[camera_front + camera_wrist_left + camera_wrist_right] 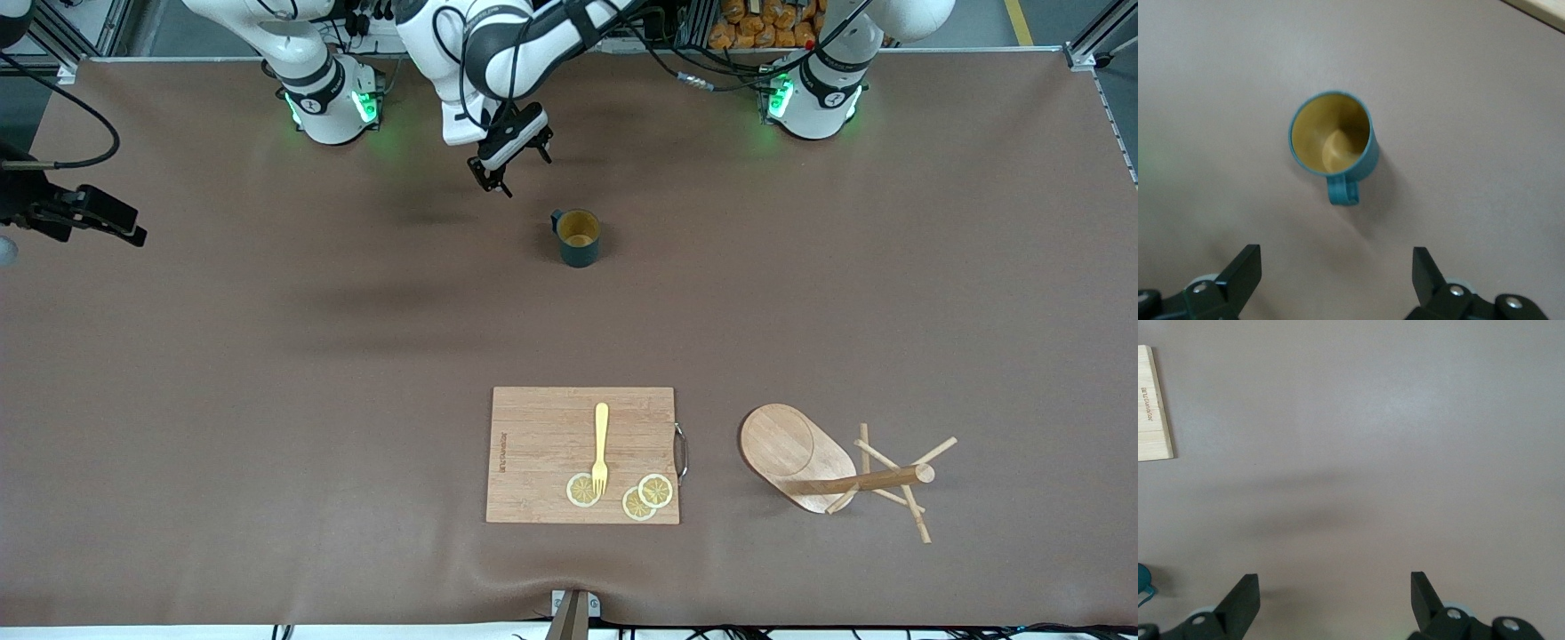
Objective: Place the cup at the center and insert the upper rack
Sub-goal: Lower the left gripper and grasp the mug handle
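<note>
The dark teal cup (579, 237) stands upright on the brown table, nearer the robots' bases than the cutting board, tan inside showing. In the left wrist view the cup (1331, 137) has its handle turned toward my left gripper (1336, 280). My left gripper (516, 169) is open and empty, above the table just beside the cup on the handle side. The upper rack (836, 471) lies on its side toward the left arm's end, pegs splayed. My right gripper (1335, 600) is open and empty, high over bare table; the cup's edge (1143, 583) shows at its view's border.
A rectangular wooden cutting board (542, 444) lies near the front camera with a yellow fork (601, 444) and lemon slices (582, 490) on it. Its edge shows in the right wrist view (1153, 407). My black right gripper (80, 213) reaches in at the right arm's end.
</note>
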Tool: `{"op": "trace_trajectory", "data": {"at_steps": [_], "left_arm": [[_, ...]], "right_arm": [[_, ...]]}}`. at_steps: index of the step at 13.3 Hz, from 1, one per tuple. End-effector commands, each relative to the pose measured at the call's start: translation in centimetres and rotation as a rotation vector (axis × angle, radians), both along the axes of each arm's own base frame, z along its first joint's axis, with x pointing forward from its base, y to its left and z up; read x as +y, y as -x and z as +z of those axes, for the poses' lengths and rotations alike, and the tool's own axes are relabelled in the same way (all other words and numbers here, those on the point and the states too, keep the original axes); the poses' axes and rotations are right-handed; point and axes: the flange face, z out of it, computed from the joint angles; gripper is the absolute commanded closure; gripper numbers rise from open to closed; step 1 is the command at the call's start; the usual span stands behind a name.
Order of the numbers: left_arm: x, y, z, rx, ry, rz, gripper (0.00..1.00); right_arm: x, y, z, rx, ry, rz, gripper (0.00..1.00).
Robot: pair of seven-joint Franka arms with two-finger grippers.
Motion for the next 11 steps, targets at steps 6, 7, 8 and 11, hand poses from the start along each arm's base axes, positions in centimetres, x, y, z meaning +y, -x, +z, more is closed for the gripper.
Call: {"op": "trace_trajectory", "data": {"at_steps": [6, 7, 8, 11], "left_arm": [[-1.0, 1.9, -8.7, -0.185, -0.106, 0.048, 0.00], [-1.1, 1.8, -9.6, -0.191, -0.111, 0.062, 0.00], [-1.3, 1.6, -10.1, -0.202, -0.108, 0.080, 0.00], [-1.1, 1.9, -12.0, -0.243, -0.133, 0.089, 0.00]], "right_arm": [[-3.2, 0.9, 1.1, -0.011, -0.008, 0.011, 0.00], [-3.2, 0.9, 1.1, -0.015, -0.008, 0.010, 0.00], [-3.2, 0.8, 1.2, -0.021, -0.007, 0.010, 0.00], [-3.0, 0.7, 1.3, -0.029, -0.008, 0.010, 0.00]]}}
